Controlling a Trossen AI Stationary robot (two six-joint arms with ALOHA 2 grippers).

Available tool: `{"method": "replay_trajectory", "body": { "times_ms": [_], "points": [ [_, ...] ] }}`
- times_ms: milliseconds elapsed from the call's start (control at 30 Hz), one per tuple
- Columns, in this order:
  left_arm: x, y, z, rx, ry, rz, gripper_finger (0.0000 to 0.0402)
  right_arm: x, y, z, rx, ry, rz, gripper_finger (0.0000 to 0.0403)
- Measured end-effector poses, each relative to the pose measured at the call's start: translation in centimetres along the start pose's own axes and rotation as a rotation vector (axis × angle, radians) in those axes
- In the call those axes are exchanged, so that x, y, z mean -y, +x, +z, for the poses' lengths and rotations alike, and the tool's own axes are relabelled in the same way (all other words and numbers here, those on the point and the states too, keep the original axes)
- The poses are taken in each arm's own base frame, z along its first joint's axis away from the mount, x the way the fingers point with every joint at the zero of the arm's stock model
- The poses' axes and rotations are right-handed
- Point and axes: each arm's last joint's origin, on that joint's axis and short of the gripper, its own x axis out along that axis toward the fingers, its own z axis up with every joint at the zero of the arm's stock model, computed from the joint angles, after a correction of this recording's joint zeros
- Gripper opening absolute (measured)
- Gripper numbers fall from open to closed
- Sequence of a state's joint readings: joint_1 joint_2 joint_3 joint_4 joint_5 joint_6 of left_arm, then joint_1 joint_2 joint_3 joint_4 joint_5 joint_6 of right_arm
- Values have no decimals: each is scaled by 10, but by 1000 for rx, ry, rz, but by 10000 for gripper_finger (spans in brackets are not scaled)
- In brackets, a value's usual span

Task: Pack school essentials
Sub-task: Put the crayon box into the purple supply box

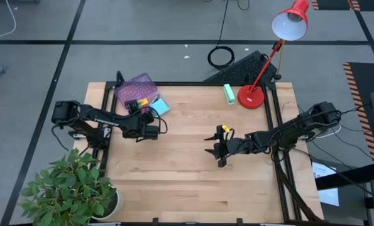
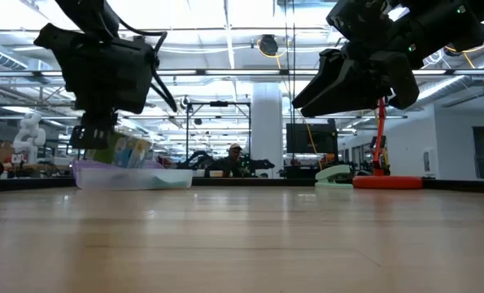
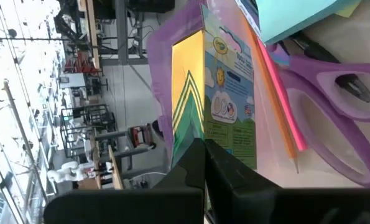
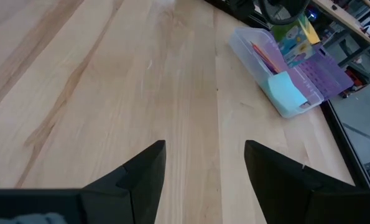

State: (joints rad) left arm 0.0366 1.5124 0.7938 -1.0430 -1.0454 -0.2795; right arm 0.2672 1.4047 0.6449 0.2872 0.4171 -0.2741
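School supplies sit gathered in a clear purple-tinted tray [image 1: 136,88] at the far left corner of the wooden table [image 1: 187,169]. Inside it, the left wrist view shows the yellow-green crayon box [image 3: 212,99] standing on edge, with the orange pencil [image 3: 273,99] and the pink pen [image 3: 284,106] lying alongside it and the purple-handled scissors [image 3: 334,118] next to them. The light-blue sticky-note pad [image 1: 159,107] rests at the tray's near right corner, within its walls.

The left gripper [image 1: 150,122] hovers just in front of the tray, its fingers [image 3: 197,168] pressed close together right at the lower edge of the crayon box; whether they actually pinch the box cannot be told. The right gripper [image 1: 213,145] hangs above the bare middle of the table, well apart from the tray, with its two fingers [image 4: 141,174] spread wide and nothing between them.

A mint-green block [image 1: 229,93] lies near the far edge, just beside the round base of the red desk lamp [image 1: 252,95]. A potted plant [image 1: 73,188] stands at the near left corner.
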Motion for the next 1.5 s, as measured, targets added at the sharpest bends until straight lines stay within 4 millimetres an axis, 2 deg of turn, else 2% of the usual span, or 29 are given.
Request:
{"method": "replay_trajectory", "body": {
  "times_ms": [233,433,767,1067,1233,1500],
  "points": [
    [2,0,-2,0,-19,-8,0,0,0,0,-1,-1,0,212],
    [4,3,1,-15,-36,-88,0,0,0,0,0,0,0,212],
    [-1,10,3,-21,-92,-21,0,0,0,0,-1,0,1,212],
    [14,19,4,-74,-19,-36,1,0,0,-1,-7,-3,2,212],
    [18,22,5,-89,-18,-36,21,0,0,-1,-8,-4,3,212],
    [17,21,5,-93,-59,-59,76,0,0,-1,-9,-4,3,212]
  ]
}}
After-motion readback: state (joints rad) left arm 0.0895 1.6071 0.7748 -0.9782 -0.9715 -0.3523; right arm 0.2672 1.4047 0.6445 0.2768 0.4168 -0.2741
